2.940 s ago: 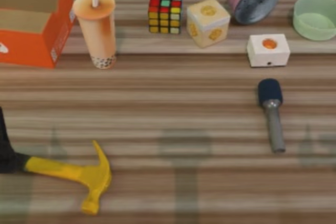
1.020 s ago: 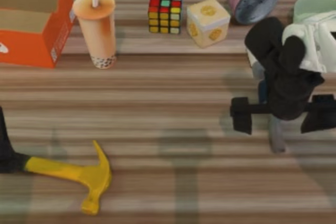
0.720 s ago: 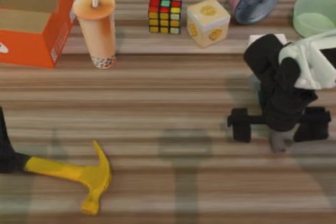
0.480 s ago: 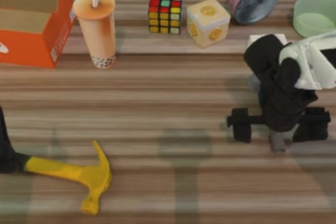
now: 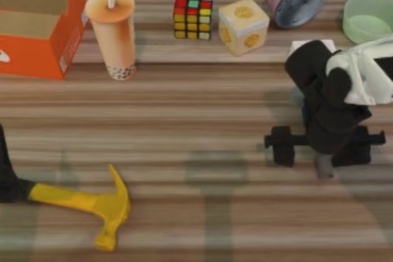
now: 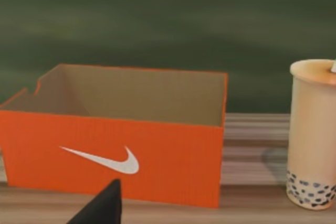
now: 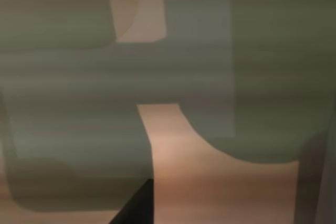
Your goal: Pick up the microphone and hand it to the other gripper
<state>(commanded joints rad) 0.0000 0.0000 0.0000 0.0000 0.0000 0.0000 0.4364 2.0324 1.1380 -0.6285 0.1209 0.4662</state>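
Item: right gripper (image 5: 321,146). Low over the right side of the table (image 5: 202,121), fingers spread wide, one finger (image 5: 282,145) on each side of the microphone (image 5: 324,167). Not yet clamped on anything.

Item: microphone. Lying flat on the table's right side, mostly hidden under my right wrist; only the grey end of the handle pokes out on the near side. The navy head cannot be seen from above.

Step in hand, as I judge it: closing on the handle. To do it well I keep the fingers level across the handle, squeeze evenly so the round shaft does not roll out, and grip toward the middle, leaving a free length of handle for the other gripper to take at the handover.

Item: left gripper. Parked off the table's left edge; only a dark tip (image 6: 100,208) shows in its own wrist view, and I cannot tell whether it is open or closed.

Views compared: the top view alone shows the grasp layout, plus the yellow hammer (image 5: 92,204) well apart at near left. The left wrist view shows the orange box (image 6: 121,140) and the milk-tea cup (image 6: 314,135) side-on. The right wrist view gives only soft shadow and tabletop, no readable microphone.
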